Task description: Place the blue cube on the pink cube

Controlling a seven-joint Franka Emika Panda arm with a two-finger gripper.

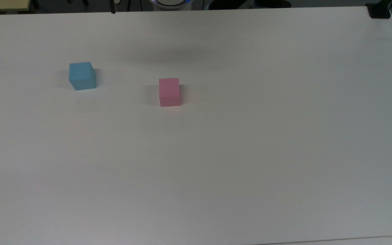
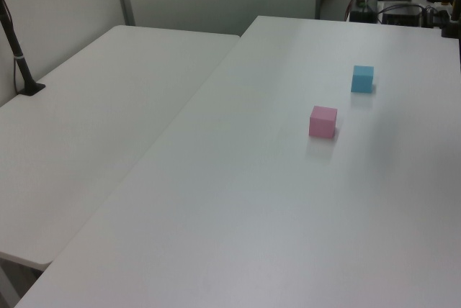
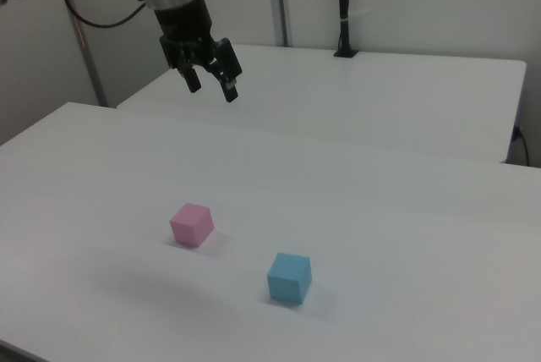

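Blue cube (image 1: pixel 82 76) sat on white table (image 1: pixel 237 146), well apart from pink cube (image 1: pixel 169 92), toward the top view's left and slightly nearer the far edge. In the right view, blue cube (image 3: pixel 289 277) lay nearer the camera, pink cube (image 3: pixel 192 224) to the right view's left. Wide bare surface around both cubes, none close to a table edge. Gripper (image 3: pixel 211 85) hung high above the table, fingers spread apart, holding nothing, well clear of both cubes. Arm cut off at the right view's upper left corner. In the left view, blue cube (image 2: pixel 362 78) farther back than pink cube (image 2: pixel 323 121). Second table (image 2: pixel 94 135) beside, its near part cut off.
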